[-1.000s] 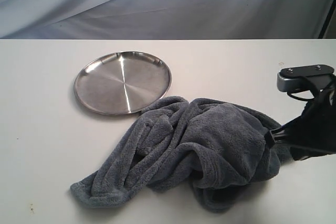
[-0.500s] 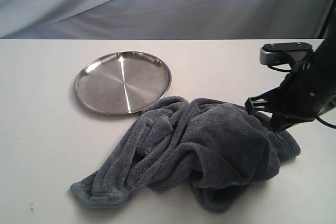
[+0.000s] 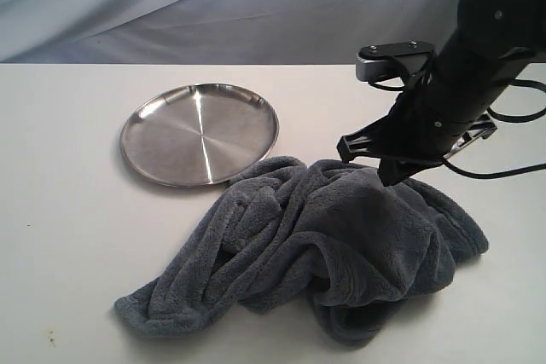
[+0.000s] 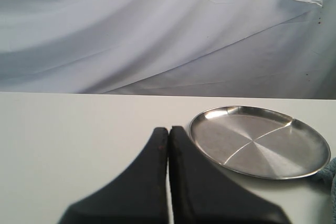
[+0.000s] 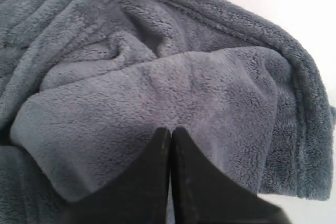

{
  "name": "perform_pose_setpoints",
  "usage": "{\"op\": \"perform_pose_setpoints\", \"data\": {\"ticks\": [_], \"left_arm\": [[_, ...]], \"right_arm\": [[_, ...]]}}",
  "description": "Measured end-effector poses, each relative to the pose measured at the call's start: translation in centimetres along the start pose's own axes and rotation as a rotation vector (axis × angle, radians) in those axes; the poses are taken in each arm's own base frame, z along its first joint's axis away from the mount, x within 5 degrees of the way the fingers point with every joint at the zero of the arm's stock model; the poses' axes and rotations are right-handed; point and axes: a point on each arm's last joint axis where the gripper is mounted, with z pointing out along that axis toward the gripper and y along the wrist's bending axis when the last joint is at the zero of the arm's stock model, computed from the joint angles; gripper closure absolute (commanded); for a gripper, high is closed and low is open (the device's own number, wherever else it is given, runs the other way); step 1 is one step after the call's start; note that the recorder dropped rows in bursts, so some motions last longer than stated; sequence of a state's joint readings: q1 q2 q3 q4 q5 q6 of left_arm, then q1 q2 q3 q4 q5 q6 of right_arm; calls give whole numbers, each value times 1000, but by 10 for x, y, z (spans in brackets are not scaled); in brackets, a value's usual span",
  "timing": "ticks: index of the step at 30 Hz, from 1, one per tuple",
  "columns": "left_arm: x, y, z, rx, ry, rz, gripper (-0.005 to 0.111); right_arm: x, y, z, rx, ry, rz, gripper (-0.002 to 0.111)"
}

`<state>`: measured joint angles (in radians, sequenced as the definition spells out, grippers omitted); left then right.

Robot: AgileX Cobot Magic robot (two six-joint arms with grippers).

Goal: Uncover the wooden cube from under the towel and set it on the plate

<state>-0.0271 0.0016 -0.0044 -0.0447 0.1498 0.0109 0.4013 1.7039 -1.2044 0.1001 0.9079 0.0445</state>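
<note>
The shiny steel plate (image 3: pixel 200 134) lies at the back left of the white table, bare. A crumpled grey towel (image 3: pixel 324 240) is heaped in front of it and to its right. The wooden cube is hidden; no part of it shows. My right gripper (image 3: pixel 384 178) hangs over the towel's back right part, jaws shut on nothing. In the right wrist view its tips (image 5: pixel 170 129) point down at a fold of the towel (image 5: pixel 157 77). My left gripper (image 4: pixel 168 129) is shut and empty, held well above the table, with the plate (image 4: pixel 260 142) ahead to its right. It is out of the exterior view.
The white table (image 3: pixel 68 210) is backed by a pale draped cloth (image 3: pixel 256 6). The right arm's black body and cables (image 3: pixel 478 49) stand above the table's back right. A blue-grey towel edge (image 4: pixel 332 174) peeks in past the plate.
The right arm has swung from the towel's right edge leftward and toward the back, now over the towel's back right. Towel and plate have not moved.
</note>
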Motion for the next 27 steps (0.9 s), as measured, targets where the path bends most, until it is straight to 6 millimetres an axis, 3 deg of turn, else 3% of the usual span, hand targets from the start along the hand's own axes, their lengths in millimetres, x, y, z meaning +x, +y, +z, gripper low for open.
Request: {"op": "perform_pose_setpoints", "data": {"ticks": [4,18,27], "left_arm": [[0,0,0,0,0,0,105],[0,0,0,0,0,0,105],[0,0,0,0,0,0,105]], "right_arm": [[1,9,1,-8,12,-30,108],[2,10,0,-9,30,-43,108],[7,39,1,-22,35,-198,108]]}}
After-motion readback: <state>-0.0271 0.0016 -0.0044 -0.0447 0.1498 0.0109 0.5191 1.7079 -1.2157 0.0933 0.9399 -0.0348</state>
